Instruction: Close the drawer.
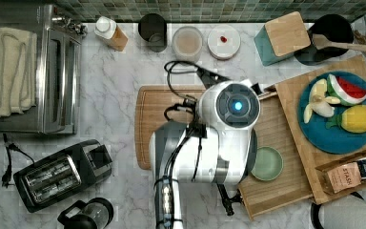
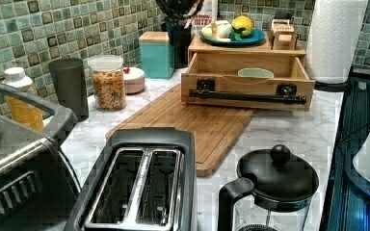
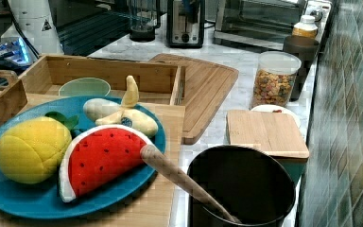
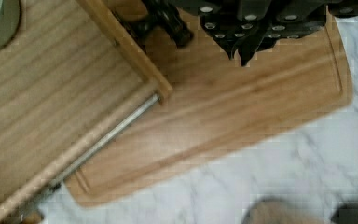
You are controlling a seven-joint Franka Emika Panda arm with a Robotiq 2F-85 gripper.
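The drawer (image 2: 248,86) stands pulled out of the wooden box, its front over the bamboo cutting board (image 2: 197,120). A black bar handle (image 2: 248,96) runs across its front. A pale green bowl (image 1: 267,163) lies on the drawer's slatted floor (image 4: 51,93). In the wrist view my gripper (image 4: 242,51) hangs shut and empty over the cutting board (image 4: 242,116), just outside the drawer's front corner and beside the handle's end (image 4: 168,21). In the top view my arm (image 1: 228,109) covers the drawer's front edge. The right view looks into the drawer (image 3: 108,71) with the bowl (image 3: 84,87) in it.
The box top carries a blue plate of toy fruit (image 1: 338,112) and a tea box (image 1: 357,171). Jars and a dark cup (image 1: 152,31) line the tiled wall. A toaster (image 1: 62,174), a toaster oven (image 1: 57,71) and a French press (image 2: 270,187) stand beyond the board.
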